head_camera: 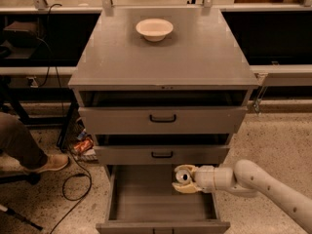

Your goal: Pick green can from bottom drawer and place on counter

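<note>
the gripper [179,179] hangs over the open bottom drawer [146,204], at its far right, fingers clasped around the green can [184,176]; only the can's silver top shows.

Place: robotics lab.
Left and right of flat grey counter: dark workbenches [48,9].
Below its left edge: loose black cable [65,188].
Robot: gripper [183,179] in grey bottom drawer [146,199].

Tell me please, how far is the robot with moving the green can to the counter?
Done: the bottom drawer is pulled open. In hand: the gripper is inside it, at the green can, of which only the silver top shows. Left: lifting it out and setting it on the counter, where a white bowl stands.
</note>
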Available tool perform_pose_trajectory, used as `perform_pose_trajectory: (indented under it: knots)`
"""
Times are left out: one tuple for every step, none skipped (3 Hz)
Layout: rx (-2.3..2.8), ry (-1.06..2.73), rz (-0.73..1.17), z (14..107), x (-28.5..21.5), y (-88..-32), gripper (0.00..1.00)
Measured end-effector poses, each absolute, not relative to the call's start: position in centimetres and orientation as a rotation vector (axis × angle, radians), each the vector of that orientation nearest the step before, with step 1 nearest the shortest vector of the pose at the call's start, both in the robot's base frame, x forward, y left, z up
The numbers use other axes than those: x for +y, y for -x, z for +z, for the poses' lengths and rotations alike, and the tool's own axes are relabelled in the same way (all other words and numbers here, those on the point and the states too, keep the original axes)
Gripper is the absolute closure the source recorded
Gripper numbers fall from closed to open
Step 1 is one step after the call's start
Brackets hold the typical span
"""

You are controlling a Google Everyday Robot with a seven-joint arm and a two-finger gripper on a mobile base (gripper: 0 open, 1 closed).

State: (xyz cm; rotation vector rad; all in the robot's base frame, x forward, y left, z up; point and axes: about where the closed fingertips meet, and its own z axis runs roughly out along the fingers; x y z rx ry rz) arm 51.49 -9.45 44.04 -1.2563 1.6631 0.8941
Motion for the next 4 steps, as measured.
perform_pose_trajectory:
  knots:
    - [1.638, 1.199, 0.785, 49.4, -13.0, -50.1, 1.0]
    - [1.639, 1.204, 0.799, 48.8, -12.5, -50.2, 1.0]
    - [1.639, 1.205, 0.8, 48.8, -12.5, -50.2, 1.0]
    - [1.655, 1.119, 0.721, 53.7, -15.1, -49.9, 1.0]
